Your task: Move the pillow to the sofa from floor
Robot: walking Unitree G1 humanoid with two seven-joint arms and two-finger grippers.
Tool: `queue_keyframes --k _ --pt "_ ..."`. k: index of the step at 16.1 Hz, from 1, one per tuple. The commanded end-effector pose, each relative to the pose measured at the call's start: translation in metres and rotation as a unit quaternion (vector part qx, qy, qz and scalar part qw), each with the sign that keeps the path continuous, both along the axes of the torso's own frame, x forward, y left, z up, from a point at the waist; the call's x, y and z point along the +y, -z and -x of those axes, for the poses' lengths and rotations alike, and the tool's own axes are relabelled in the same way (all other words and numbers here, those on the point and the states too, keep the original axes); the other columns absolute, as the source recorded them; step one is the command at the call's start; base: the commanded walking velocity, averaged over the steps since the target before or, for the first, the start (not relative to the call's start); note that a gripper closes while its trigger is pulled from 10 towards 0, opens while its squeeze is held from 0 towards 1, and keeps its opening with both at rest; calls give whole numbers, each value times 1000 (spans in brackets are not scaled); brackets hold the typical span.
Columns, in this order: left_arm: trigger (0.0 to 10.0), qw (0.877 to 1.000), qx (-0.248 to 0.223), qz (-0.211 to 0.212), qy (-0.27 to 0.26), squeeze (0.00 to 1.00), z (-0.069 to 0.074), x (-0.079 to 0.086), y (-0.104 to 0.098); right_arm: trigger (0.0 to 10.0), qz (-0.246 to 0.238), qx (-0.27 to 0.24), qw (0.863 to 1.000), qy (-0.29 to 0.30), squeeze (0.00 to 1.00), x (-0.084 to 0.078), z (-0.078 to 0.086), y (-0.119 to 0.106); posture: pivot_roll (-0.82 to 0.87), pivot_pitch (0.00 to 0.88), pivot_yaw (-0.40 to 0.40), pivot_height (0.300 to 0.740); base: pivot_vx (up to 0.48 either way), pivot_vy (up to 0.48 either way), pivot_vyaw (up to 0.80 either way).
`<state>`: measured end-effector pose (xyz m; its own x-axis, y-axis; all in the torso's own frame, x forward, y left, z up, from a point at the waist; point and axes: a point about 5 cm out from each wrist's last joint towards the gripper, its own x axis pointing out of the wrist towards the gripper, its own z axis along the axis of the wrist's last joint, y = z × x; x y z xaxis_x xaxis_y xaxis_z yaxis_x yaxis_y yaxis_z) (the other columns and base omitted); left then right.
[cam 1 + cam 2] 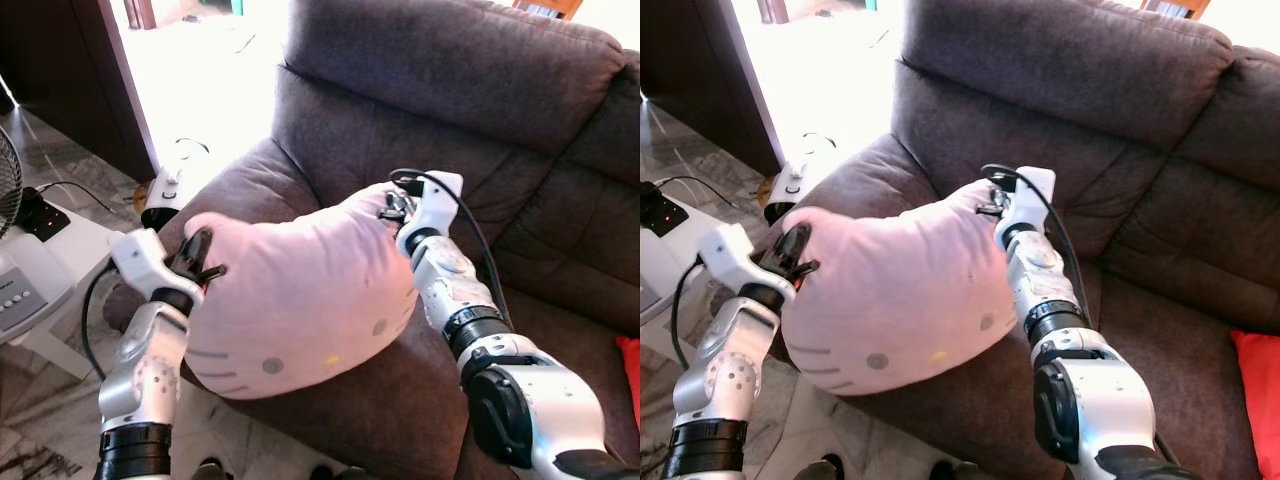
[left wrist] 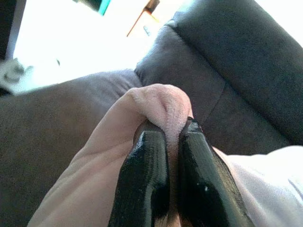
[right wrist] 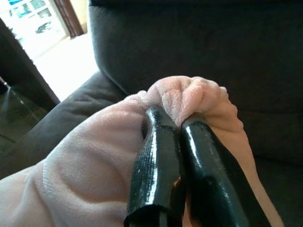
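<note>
- A large pale-pink plush cat-face pillow is held between the robot's two arms, over the front of the seat of a dark brown fabric sofa; whether its underside rests on the cushion cannot be told.
- The left gripper grips the pillow's edge at 9 o'clock, its two black fingers closed tight on a pinched fold of pink plush.
- The right gripper grips the pillow's upper edge at about 1 o'clock, its fingers likewise clamped together on a bunched ridge of the fabric.
- The pillow's lower rim, at 6 o'clock, overhangs the front edge of the seat, above the marbled tile floor.
- Behind the pillow, at 12 o'clock, the sofa's backrest rises close; bare seat cushion lies open at 3 o'clock, running toward a red cushion at the far right edge.
- The sofa's rounded armrest sits at 10 o'clock, just beside the left gripper.
- A white appliance with a black cord stands past the armrest at 10 o'clock.
- A white side table carrying a black power strip stands at 9 o'clock, near the left arm.
- A bright doorway opens at 11 o'clock.
</note>
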<state>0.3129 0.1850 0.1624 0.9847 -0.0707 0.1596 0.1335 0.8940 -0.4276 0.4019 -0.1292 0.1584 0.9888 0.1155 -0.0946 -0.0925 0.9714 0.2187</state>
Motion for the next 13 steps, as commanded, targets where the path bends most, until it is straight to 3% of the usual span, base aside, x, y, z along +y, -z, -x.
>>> queue_keyframes --k 1,4,9,13 --pt "10000 997 -53 -47 8 0 2 -11 -25 10000 0 -26 1000 9 0 -4 -2 -10 179 144 -137 740 0 0 0" --pt "10000 990 -70 -117 -28 0 -2 -6 -38 10000 37 -103 993 45 0 -22 -4 -38 171 136 -126 740 0 0 0" --pt "10000 988 -102 -111 -18 0 -3 -16 -52 10000 46 -132 989 55 0 -29 -4 -49 172 134 -118 740 0 0 0" --pt "10000 987 -90 -129 -17 0 -3 -16 -48 10000 49 -130 988 61 0 -29 -1 -45 173 142 -113 740 0 0 0"
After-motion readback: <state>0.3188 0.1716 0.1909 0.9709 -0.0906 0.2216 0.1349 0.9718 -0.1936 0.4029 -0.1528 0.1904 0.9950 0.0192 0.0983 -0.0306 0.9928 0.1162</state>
